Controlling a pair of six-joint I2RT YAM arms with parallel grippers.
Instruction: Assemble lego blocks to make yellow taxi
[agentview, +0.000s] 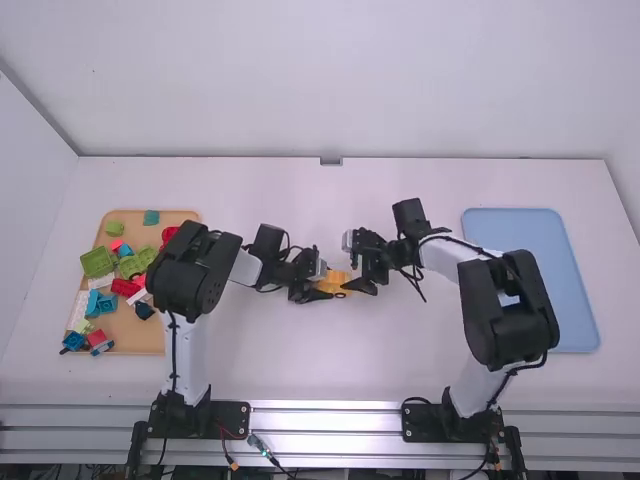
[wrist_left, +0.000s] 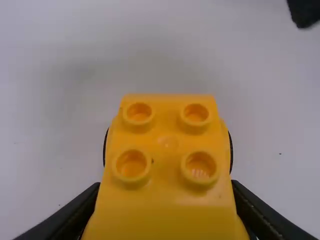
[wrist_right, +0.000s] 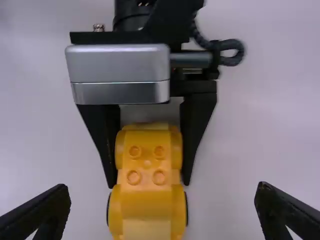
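Near the middle of the table is a yellow car body (agentview: 334, 282), with my left gripper (agentview: 322, 292) at its left side and my right gripper (agentview: 364, 284) just to its right. The left wrist view has the yellow car body (wrist_left: 167, 165) between the fingers of my left gripper (wrist_left: 167, 200), which is partly open around it; four studs face up. In the right wrist view my right gripper (wrist_right: 162, 207) stands open around the near end of the yellow car body (wrist_right: 146, 180), its fingers apart from the sides. Dark wheel edges show at that end.
An orange-brown tray (agentview: 125, 329) at the far left holds several loose blocks in green, red, blue and white. A light blue tray (agentview: 575, 300) lies at the right, partly behind the right arm.
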